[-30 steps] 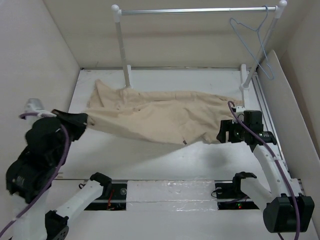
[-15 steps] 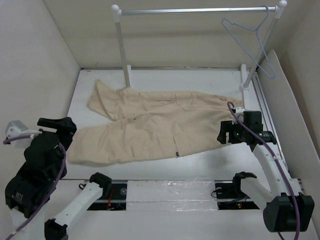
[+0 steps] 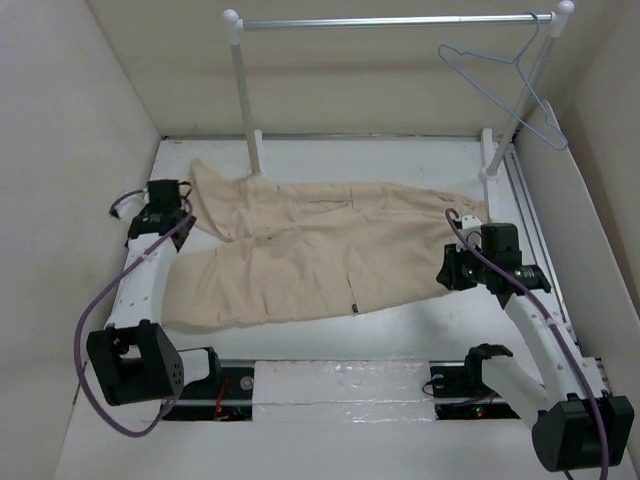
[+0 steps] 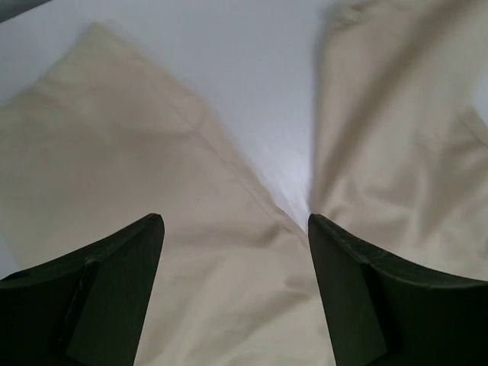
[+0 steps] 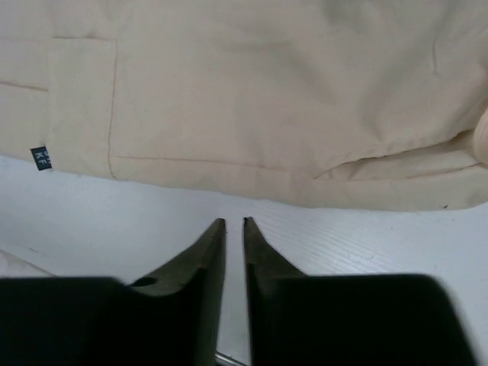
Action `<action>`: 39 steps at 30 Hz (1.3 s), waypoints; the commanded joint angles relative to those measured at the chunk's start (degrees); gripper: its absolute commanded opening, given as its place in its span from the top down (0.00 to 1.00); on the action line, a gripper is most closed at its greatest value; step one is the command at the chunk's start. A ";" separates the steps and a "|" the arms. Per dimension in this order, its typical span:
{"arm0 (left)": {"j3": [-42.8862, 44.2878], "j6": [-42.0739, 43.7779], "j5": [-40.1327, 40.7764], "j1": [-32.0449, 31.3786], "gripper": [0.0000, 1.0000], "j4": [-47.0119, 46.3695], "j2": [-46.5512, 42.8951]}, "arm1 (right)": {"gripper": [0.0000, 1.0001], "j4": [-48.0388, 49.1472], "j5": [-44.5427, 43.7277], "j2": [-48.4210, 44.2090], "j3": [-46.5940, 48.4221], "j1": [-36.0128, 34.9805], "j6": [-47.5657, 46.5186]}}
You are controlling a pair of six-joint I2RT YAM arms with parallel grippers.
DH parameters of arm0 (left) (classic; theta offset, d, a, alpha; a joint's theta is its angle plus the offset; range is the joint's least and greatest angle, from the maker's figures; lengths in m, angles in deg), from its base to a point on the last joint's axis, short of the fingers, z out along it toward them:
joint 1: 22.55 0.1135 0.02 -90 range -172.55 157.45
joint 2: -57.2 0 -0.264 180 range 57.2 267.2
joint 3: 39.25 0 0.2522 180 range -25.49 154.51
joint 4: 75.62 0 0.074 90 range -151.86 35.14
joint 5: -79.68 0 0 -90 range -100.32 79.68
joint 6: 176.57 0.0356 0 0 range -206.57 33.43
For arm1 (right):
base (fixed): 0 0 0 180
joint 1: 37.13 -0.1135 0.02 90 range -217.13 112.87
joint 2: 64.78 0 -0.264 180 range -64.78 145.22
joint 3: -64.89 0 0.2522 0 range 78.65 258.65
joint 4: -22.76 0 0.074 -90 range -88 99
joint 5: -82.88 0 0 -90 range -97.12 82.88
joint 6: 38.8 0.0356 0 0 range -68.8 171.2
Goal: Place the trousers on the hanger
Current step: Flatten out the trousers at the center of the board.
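1. Left tool (image 4: pixel 236 229) has swung over to the trousers' (image 3: pixel 320 245) leg ends, jaws wide apart above the 2 legs' fork.
2. Right tool (image 5: pixel 234 225), fingers pressed nearly together and empty, sits just off the trousers' waist edge.
3. Trousers lie flat on the surface (image 3: pixel 400 320); the hanger (image 3: pixel 516 66) hangs beyond their waist.

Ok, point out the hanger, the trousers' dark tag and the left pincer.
hanger (image 3: pixel 519 63): top external view, neck under hook.
dark tag (image 5: pixel 40 157): right wrist view, its centre.
left pincer (image 4: pixel 234 227): left wrist view, midway between fingertips.
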 commanded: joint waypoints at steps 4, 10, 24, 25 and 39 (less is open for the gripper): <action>-3.35 7.81 -13.00 14.35 0.26 -14.52 4.83 | 0.47 -0.28 0.05 -3.28 1.19 -0.01 -1.20; 5.44 10.38 -14.49 14.35 0.26 -19.89 18.53 | 0.35 -0.11 1.72 -3.36 0.57 -0.01 -0.76; 24.97 10.47 -11.07 14.35 0.49 -15.67 45.81 | 0.26 -0.99 -3.82 -3.01 3.03 0.52 0.91; 26.54 10.90 -10.54 15.04 0.76 -15.58 47.30 | 0.26 -1.07 -4.43 -3.10 2.77 1.04 1.35; 11.96 12.75 -12.74 29.38 0.88 -15.68 33.87 | 0.09 8.68 -0.48 4.70 -1.37 11.14 4.70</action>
